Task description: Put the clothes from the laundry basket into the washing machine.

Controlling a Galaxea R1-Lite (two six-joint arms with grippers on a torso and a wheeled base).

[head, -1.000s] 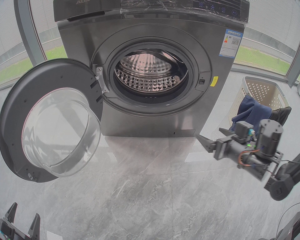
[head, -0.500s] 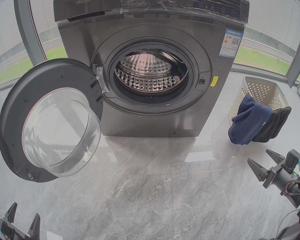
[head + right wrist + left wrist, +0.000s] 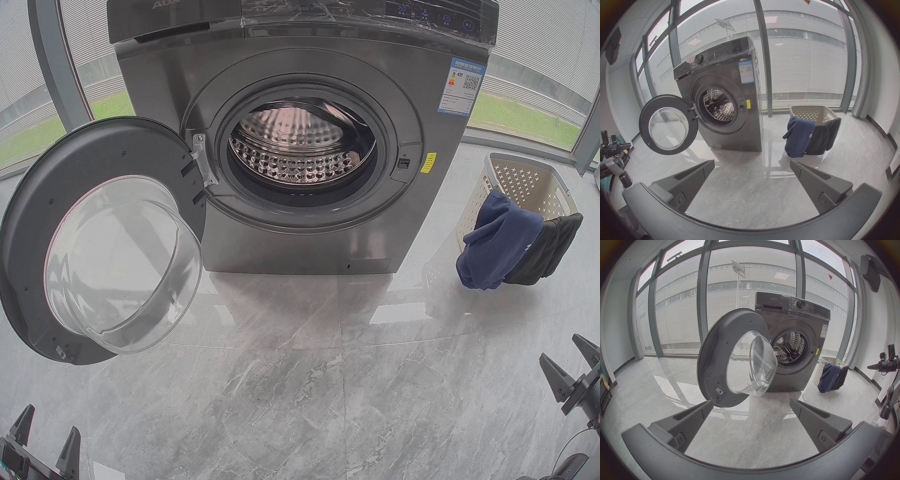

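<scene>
Pulled back since a second ago: right gripper (image 3: 558, 347), now well right of the grey metal front-loading washing machine (image 3: 300, 156), fingers spread, empty. Left gripper (image 3: 51, 419) unmoved, also spread and empty, before the machine's open door (image 3: 94, 237). Navy blue garment (image 3: 500, 244) and black garment (image 3: 550, 247) draped over the rim of a cream perforated plastic laundry basket (image 3: 531, 178), right of the machine.
</scene>
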